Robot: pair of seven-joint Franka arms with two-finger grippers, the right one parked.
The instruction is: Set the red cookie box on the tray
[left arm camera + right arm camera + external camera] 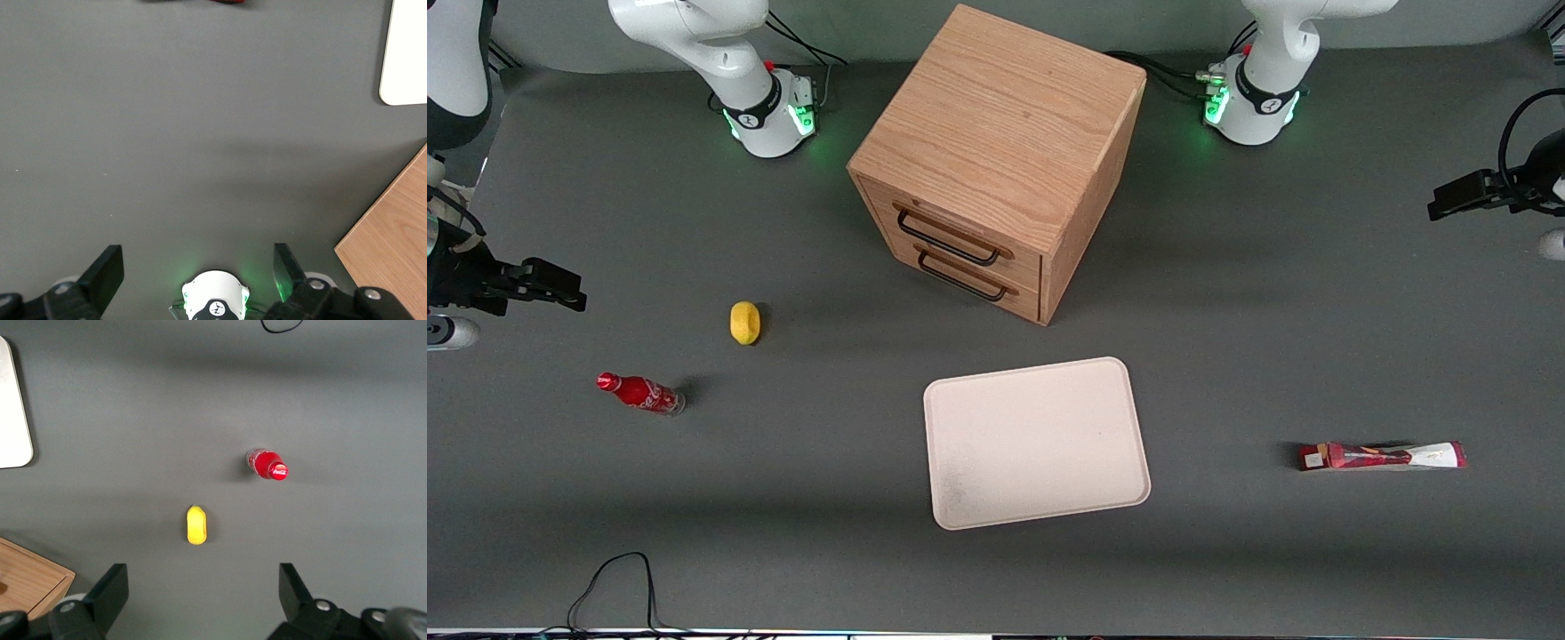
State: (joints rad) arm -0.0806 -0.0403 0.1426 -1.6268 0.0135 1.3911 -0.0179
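trouble lay in distance: hand [199,267] hung wide open and empty, well above surface [1227,356]; red cookie box [1381,456] lay flat, well apart from tray [1037,441], narrow enough to skid.

One red cookie box [1382,456], one tray [1037,442], one gripper [195,272]

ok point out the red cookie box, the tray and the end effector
red cookie box [1381,456]: front view, middle of the carton
tray [1129,378]: front view, rim corner nearest the cabinet
end effector [198,267]: left wrist view, midway between its open fingertips
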